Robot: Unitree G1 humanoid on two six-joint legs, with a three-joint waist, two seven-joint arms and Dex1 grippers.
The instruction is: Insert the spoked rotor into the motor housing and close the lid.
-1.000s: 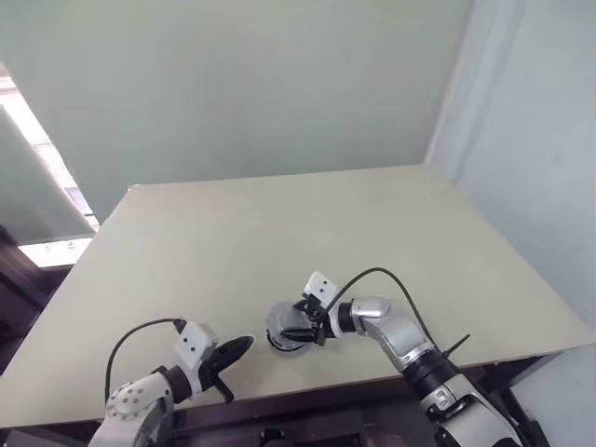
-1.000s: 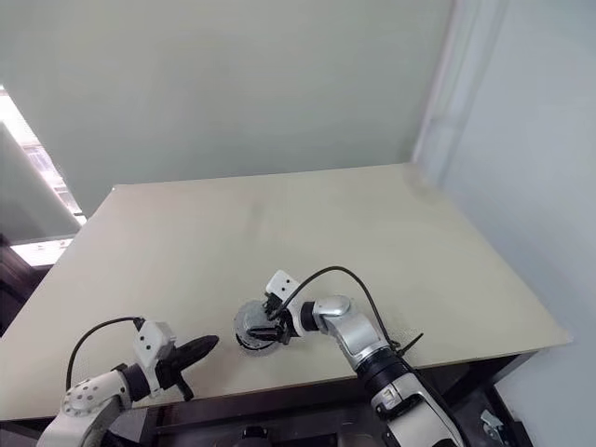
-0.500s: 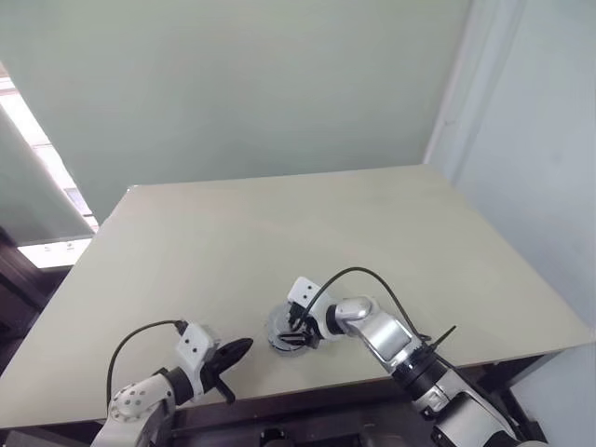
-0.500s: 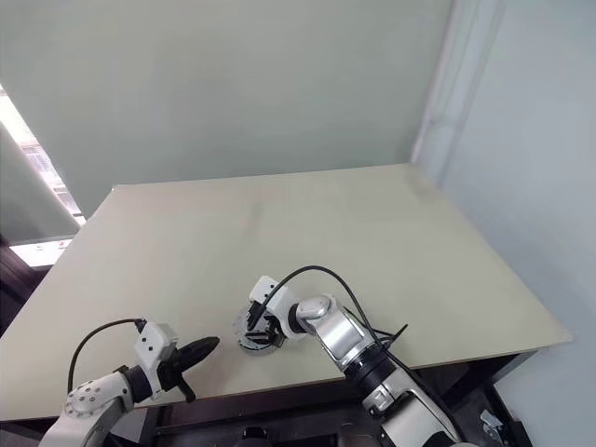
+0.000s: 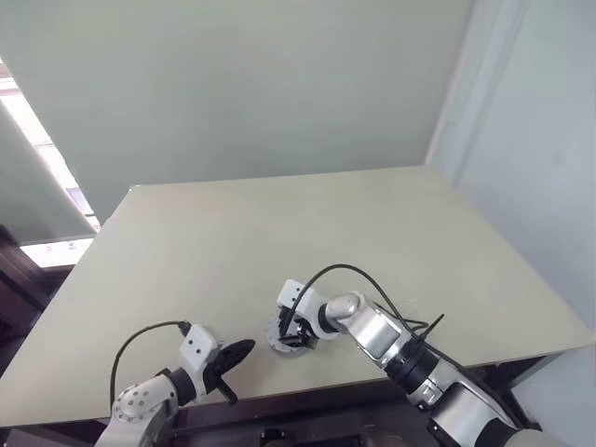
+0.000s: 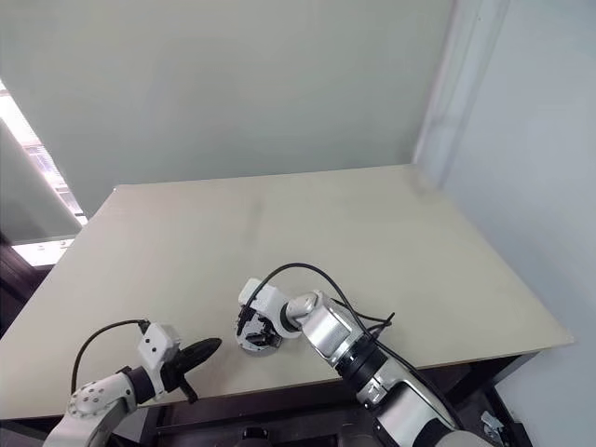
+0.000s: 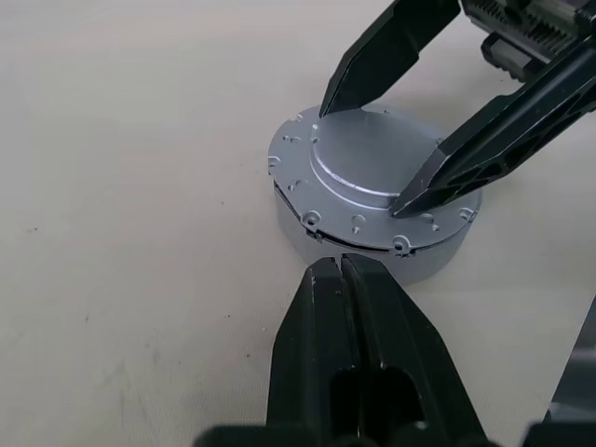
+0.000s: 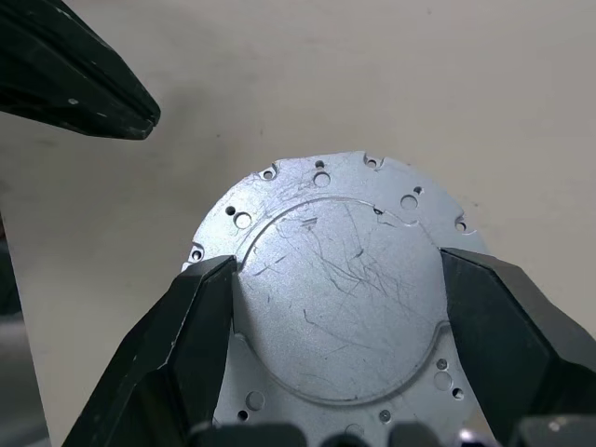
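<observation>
Left wrist view: the flat round silver metal lid (image 7: 372, 177) sits on the round grey motor housing (image 7: 307, 228) near the front edge of the beige table (image 5: 372, 233). Right gripper (image 7: 386, 154) fingers, spread wide, bracket the lid's raised centre. Left gripper (image 7: 340, 270), fingers pressed together, sits just beside the housing.
</observation>
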